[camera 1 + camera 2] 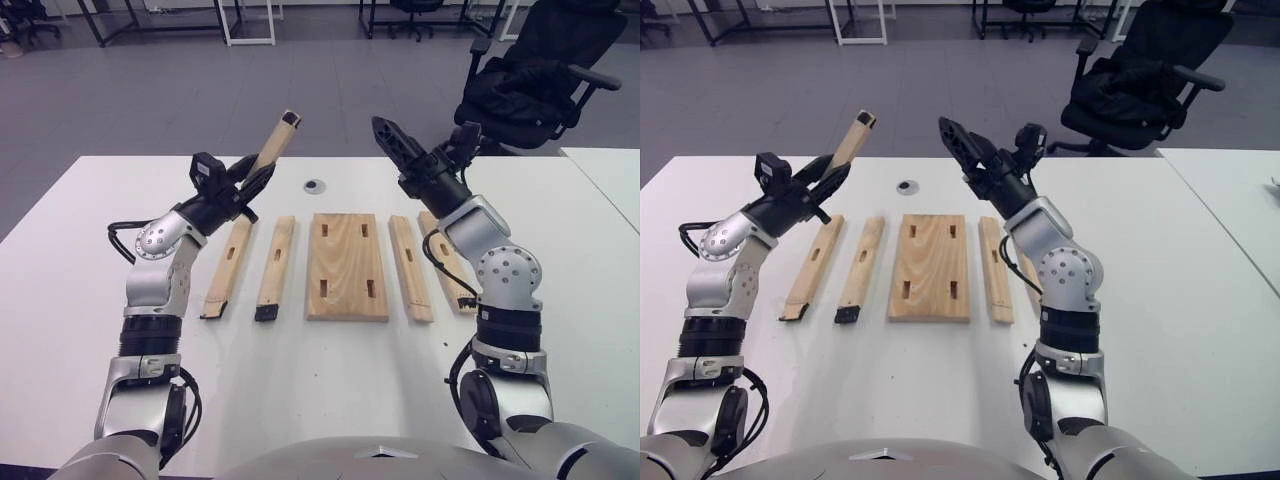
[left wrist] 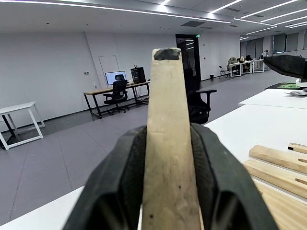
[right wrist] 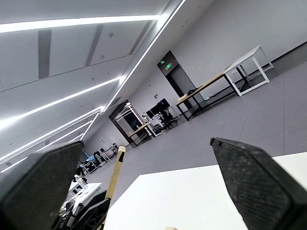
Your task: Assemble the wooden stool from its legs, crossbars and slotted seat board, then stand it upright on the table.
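Status: left gripper (image 1: 256, 180) is clamped on one leg (image 1: 279, 137), holding it in the air off the far-left corner of the seat board (image 1: 347, 265). The leg's long axis runs up and away from the robot, leaning toward the board's side. Black-capped end is on top; the other end is buried between the fingers (image 2: 120, 187).

Right gripper (image 1: 393, 138) hangs in the air over the board's far-right corner, fingers spread wide, nothing in them. The two grippers face each other across the board's far edge, well apart, and the leg's top end points roughly into that gap.

The board lies flat on the table (image 1: 80, 250), long axis running away from the robot, four slots (image 1: 325, 229) facing up. Left pair of sticks (image 1: 276, 268) lies beside it, right pair of sticks (image 1: 411, 268) on the other side, the outermost partly under the right arm. All four lie parallel to the board. Can't tell from here which are legs and which are crossbars.

Read: early, nothing joined yet. The nearest slot is the board's far-left one, below the left gripper and toward the board's middle. The leg needs swinging so that one end points down into it. With the lower end inside the grip, I'd guess a regrip or a handover to the free right gripper comes first. The right arm is the nearer one for the sticks on its side.
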Robot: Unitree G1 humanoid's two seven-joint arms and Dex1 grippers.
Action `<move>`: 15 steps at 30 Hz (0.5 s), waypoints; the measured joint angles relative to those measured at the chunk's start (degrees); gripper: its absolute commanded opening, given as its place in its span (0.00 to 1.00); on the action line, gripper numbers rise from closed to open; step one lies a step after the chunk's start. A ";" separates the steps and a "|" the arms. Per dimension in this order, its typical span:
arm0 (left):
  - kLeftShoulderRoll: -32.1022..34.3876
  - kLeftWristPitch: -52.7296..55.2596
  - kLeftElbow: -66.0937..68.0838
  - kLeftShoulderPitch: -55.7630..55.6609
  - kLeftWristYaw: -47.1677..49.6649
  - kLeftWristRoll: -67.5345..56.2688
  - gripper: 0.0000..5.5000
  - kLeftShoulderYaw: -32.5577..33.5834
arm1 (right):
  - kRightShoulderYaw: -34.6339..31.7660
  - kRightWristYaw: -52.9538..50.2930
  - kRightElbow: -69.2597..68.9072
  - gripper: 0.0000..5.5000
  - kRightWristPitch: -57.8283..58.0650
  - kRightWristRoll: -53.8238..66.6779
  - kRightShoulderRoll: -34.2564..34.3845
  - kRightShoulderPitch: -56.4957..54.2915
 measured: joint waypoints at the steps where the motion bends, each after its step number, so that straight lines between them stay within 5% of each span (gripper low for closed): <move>1: 0.00 0.00 0.00 0.00 0.00 0.00 0.23 0.00 | -0.21 -0.57 -0.36 0.90 0.50 0.29 -0.02 0.00; 15: 0.00 0.00 0.00 0.00 0.03 0.01 0.23 0.00 | -0.43 -1.92 -0.75 0.90 1.84 1.82 -0.03 0.00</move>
